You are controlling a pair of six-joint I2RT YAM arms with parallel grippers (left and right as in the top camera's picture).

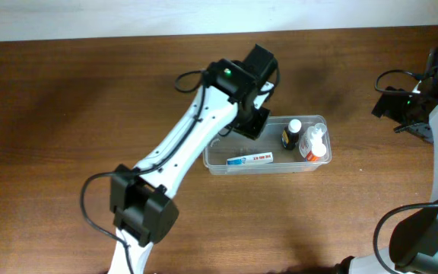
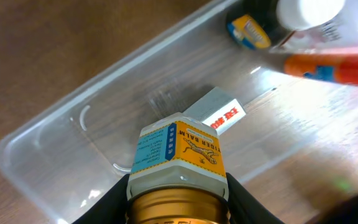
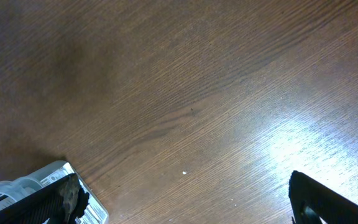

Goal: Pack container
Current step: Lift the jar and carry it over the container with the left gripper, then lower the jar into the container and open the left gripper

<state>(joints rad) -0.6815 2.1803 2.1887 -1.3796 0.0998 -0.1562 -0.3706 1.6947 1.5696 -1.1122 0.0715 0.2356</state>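
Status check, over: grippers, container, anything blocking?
Left gripper shut on balm jar, over container. Right gripper open, over table. White box lies near drop spot; bottles at far end.

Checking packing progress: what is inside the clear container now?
A flat white box, a dark white-capped bottle and an orange-labelled bottle. The left arm covers the container's far-left corner overhead; the jar it holds hangs over that end.

My left arm [image 1: 185,133] is a white tube between blocky black joints, with a green light [image 1: 226,74] near the wrist and a black cable [image 1: 84,202] at the base. My right claw [image 3: 184,190] has black fingers [image 3: 328,199].
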